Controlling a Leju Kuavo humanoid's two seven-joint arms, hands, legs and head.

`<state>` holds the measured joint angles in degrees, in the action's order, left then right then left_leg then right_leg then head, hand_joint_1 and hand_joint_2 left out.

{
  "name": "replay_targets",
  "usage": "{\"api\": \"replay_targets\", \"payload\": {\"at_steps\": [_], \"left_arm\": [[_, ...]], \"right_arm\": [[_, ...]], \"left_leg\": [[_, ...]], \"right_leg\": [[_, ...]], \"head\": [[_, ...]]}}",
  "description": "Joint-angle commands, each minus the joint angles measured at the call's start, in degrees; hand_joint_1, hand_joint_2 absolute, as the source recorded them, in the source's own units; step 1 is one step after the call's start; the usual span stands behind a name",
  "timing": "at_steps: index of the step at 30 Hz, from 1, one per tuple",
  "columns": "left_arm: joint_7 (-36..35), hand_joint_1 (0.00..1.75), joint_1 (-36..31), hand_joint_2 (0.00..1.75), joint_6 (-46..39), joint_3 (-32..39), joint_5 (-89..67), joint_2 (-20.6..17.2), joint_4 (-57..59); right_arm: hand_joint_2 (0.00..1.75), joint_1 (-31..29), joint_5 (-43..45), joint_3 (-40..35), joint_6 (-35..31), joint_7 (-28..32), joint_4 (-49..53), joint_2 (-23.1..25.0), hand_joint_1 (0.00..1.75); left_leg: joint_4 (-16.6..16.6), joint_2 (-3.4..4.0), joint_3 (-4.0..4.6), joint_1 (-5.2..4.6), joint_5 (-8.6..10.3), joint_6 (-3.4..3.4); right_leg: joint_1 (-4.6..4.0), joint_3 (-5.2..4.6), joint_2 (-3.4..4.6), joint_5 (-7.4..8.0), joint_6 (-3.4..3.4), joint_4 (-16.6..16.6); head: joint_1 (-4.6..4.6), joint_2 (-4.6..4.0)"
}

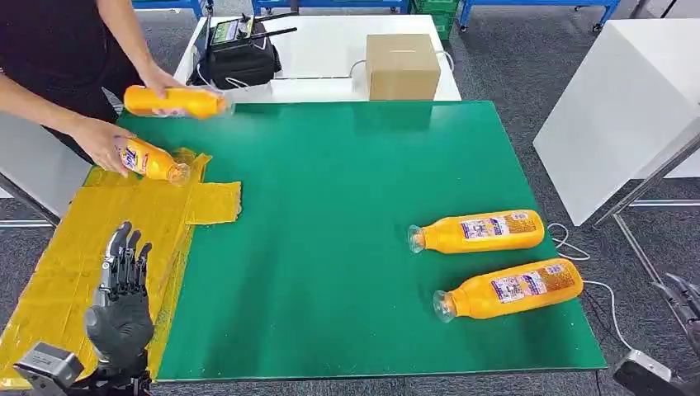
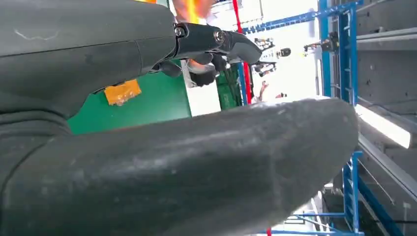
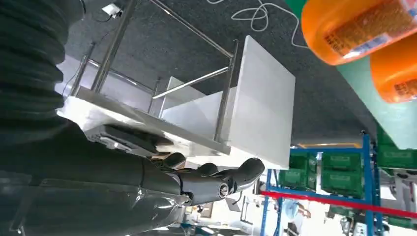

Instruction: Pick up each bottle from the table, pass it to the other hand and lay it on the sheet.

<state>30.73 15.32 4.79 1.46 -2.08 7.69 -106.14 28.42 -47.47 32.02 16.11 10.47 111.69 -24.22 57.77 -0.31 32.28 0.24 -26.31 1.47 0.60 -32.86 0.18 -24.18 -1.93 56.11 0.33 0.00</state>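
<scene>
Two orange bottles lie on the green table top at the right: one farther back, one nearer the front edge; their bases show in the right wrist view. A person holds two more orange bottles, one above the table's back left corner, one touching the yellow sheet. My left hand hovers over the sheet, fingers straight and apart, holding nothing. My right hand is off the table's right side, fingers extended, nothing in it.
A cardboard box and a black device stand on the white table behind. A white table stands to the right, with a white cable on the floor beside the green table.
</scene>
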Motion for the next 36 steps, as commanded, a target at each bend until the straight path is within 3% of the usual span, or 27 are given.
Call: {"api": "replay_targets", "payload": {"at_steps": [1, 8, 14, 26, 36], "left_arm": [[-0.3, 0.0, -1.5, 0.0, 0.0, -1.7, 0.0, -1.5, 1.3], [-0.9, 0.0, -3.4, 0.0, 1.0, -2.8, 1.1, -2.2, 2.4], [-1.5, 0.0, -4.5, 0.0, 1.3, -2.7, 1.6, -2.5, 3.4], [-1.6, 0.0, -4.5, 0.0, 1.7, -1.7, 3.0, -2.5, 3.8], [-1.7, 0.0, -5.2, 0.0, 2.2, -0.9, 4.8, -2.7, 4.4]], "right_arm": [[1.75, -4.3, -0.1, -1.3, 0.3, 0.2, -6.9, 0.4, 0.0], [1.75, -11.8, 1.3, -15.7, -3.7, -4.3, -14.9, -6.0, 0.0], [1.75, -18.4, 1.7, -27.8, -6.3, -7.1, -20.5, -9.2, 0.0], [1.75, -24.4, 1.4, -34.8, -5.7, -8.2, -24.6, -11.6, 0.0], [1.75, -28.2, 3.6, -41.2, -1.3, -9.6, -27.6, -16.7, 0.0]], "left_leg": [[-0.1, -0.02, -0.2, 0.09, -0.05, -0.06], [-0.1, 0.39, -0.21, 0.1, -0.07, -0.05], [-0.1, 0.29, -0.18, 0.1, -0.01, -0.02], [-0.1, 0.17, -0.12, 0.02, 0.01, 0.01], [-0.1, 0.22, -0.28, 0.06, -0.03, -0.04]], "right_leg": [[-0.1, 0.25, -0.06, -0.03, 0.07, -0.2], [-0.12, 0.28, 0.32, 0.11, 0.05, -0.2], [-0.1, 0.22, 0.26, 0.11, 0.0, -0.2], [-0.02, 0.16, 0.18, 0.09, -0.08, -0.1], [-0.06, 0.31, 0.21, 0.08, -0.02, -0.2]], "head": [[0.0, 0.0], [0.0, 0.0], [0.0, 0.0], [0.0, 0.0], [0.0, 0.0]]}}
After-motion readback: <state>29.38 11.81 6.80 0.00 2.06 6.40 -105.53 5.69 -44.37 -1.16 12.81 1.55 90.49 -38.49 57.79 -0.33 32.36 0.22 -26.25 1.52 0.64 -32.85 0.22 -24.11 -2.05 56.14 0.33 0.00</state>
